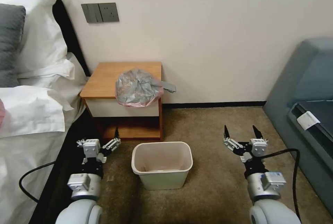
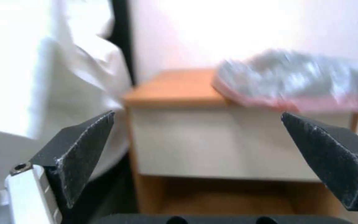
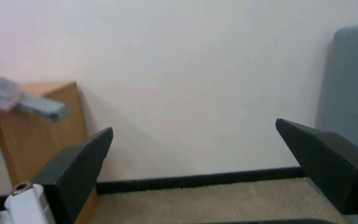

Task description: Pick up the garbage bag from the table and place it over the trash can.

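The garbage bag (image 1: 138,88) is a crumpled grey heap with a pink rim on the front right part of the table (image 1: 102,78), hanging slightly over its front edge. On the carpet in front of the table stands the cream trash can (image 1: 163,180), upright and with nothing over its rim. My left gripper (image 1: 99,139) hovers high, left of the can, open and holding nothing. My right gripper (image 1: 240,130) is open on the can's right, also high. In the left wrist view, the bag (image 2: 295,81) and table (image 2: 175,84) lie ahead of the open left gripper (image 2: 197,114). The right gripper (image 3: 194,125) faces the wall.
A bed with white pillows (image 1: 34,78) runs along the left, close to my left arm. A grey-blue sofa (image 1: 305,88) stands on the right. A flat grey strip (image 1: 168,86) sticks out past the table's right edge. Open carpet (image 1: 208,126) lies between can and sofa.
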Tool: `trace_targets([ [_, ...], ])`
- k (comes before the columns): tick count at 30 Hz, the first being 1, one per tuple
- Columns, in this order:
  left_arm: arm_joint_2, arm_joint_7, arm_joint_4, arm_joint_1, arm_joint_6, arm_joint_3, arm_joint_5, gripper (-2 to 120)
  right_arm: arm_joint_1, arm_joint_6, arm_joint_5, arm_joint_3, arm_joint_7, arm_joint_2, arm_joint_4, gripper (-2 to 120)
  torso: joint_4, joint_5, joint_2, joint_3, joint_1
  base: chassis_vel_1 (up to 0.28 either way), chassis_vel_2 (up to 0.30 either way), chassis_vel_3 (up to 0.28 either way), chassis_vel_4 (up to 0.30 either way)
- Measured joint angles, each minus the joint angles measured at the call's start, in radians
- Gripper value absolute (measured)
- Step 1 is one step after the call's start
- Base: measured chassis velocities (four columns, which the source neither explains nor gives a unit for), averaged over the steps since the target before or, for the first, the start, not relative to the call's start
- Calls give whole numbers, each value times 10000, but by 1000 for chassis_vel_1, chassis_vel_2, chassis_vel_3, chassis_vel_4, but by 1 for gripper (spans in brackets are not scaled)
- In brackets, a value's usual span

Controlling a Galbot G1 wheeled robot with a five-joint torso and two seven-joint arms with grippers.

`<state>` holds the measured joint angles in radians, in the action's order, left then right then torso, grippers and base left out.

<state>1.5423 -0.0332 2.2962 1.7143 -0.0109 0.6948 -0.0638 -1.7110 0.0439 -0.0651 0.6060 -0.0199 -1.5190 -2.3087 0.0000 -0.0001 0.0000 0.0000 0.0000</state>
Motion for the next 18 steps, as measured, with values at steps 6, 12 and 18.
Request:
trace_targets([
  [6, -223, -47, 1382, 1106, 406, 785, -387, 100, -703, 322, -562, 220, -38, -25, -1422, 100, 1, 0, 0, -1, 0, 0, 0, 0, 0],
  [12, -556, 31, 1233, 1243, 629, 738, -619, 100, -704, 332, -577, 225, -41, -29, -1450, 100, 0, -1, 1, -2, 0, 0, 0, 0, 0],
  [18, -835, -16, 1127, 1340, 777, 612, -957, 100, -765, 526, -1688, 198, 119, 438, -1156, 100, -2, 1, 0, -1, 0, 0, 0, 0, 0],
])
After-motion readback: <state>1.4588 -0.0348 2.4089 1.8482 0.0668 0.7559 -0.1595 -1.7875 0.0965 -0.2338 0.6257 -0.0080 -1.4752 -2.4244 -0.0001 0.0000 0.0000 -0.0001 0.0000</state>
